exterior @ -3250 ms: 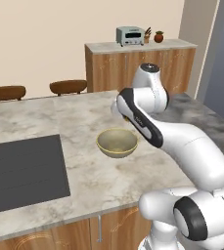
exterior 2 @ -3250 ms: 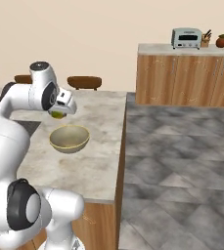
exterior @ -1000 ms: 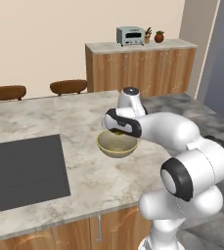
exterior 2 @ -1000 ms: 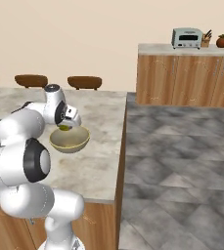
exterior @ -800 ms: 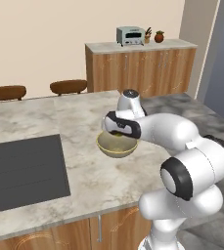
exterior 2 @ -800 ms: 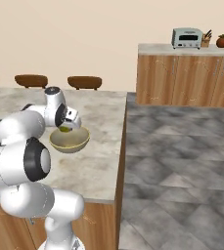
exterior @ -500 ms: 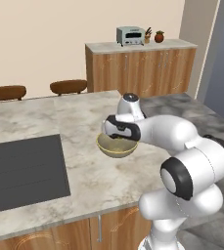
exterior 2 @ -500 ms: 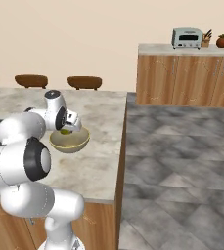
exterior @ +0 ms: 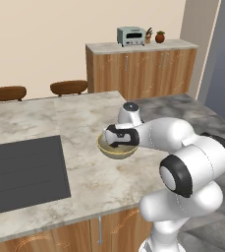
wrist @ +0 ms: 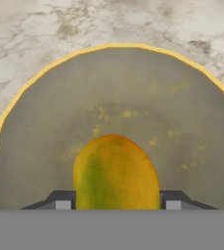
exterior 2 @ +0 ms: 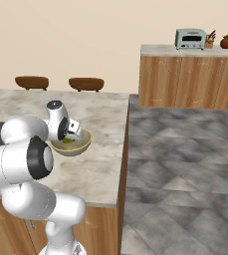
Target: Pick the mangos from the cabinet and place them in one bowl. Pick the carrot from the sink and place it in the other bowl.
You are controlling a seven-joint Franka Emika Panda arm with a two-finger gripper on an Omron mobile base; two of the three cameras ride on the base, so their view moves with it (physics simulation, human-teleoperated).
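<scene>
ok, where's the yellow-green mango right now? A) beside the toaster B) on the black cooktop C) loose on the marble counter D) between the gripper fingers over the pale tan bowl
D: in the hand view the yellow-green oval mango sits between the two dark fingertips of the gripper, with the inside of the pale tan round bowl right behind it.

The left base view looks forward and down from behind the arm's left side; the right base view does the same from its right. Both share the marble surface point(exterior: 84, 118) and the pale tan bowl point(exterior: 115, 150), seen from a moderate distance. The hand view looks straight down into that bowl from very close, along the end effector point(wrist: 116, 204).
</scene>
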